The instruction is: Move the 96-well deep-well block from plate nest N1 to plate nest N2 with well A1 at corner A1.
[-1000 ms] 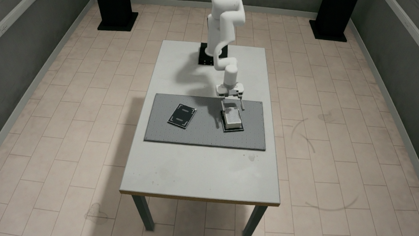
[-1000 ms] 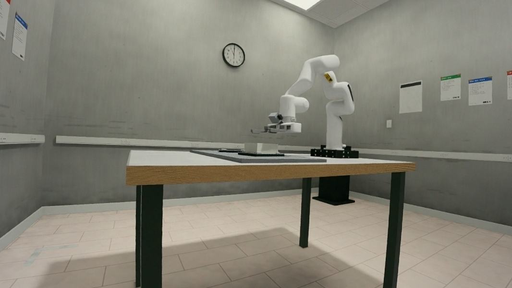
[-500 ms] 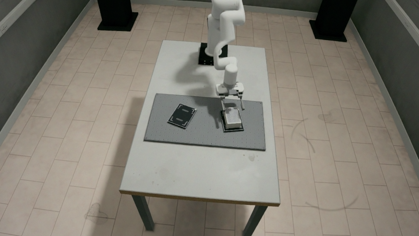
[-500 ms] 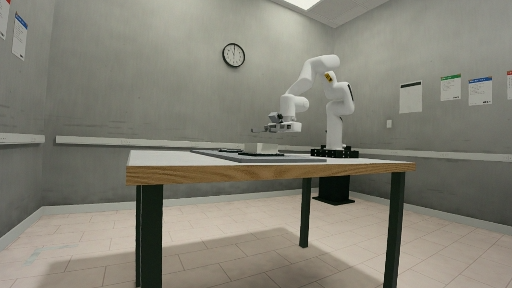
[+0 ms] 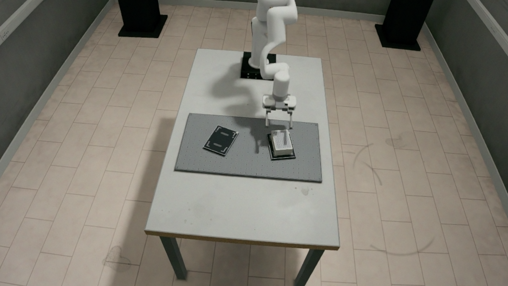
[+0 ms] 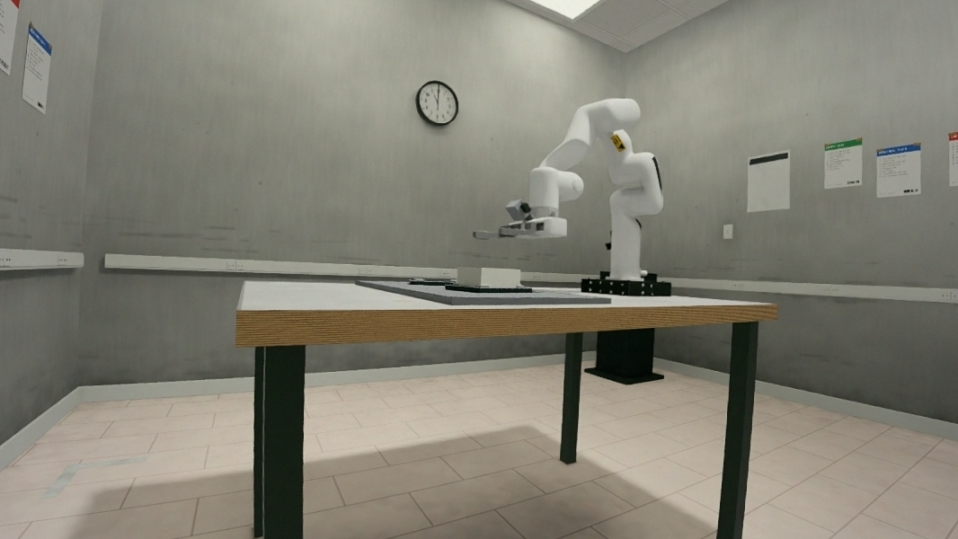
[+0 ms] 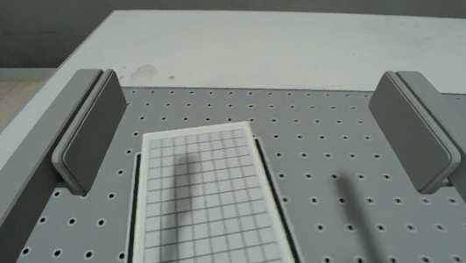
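One block [image 5: 281, 142] [image 6: 488, 277] [image 7: 201, 193], already on N2 [image 5: 284, 157] [image 6: 522, 289] [image 7: 272, 188], right of centre in the top view; N1 [image 5: 220, 139] [image 6: 430, 282], left of it, holds nothing. Your transfer looks made — seating and A1 remain to confirm. Your end effector [image 5: 279, 127] [image 6: 479, 234] [image 7: 247, 131] is open, gripping nothing. The exterior view shows it raised above the block; only the wrist view shows both pads' faces — you can't tell the cut-off corner.

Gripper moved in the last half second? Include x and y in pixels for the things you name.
Yes. Up: in the exterior view, the gripper [image 5: 279, 127] [image 6: 477, 234] [image 7: 252, 131] sits higher above the table [image 5: 241, 209] [image 6: 502, 322] [image 7: 263, 48] than it did half a second ago.
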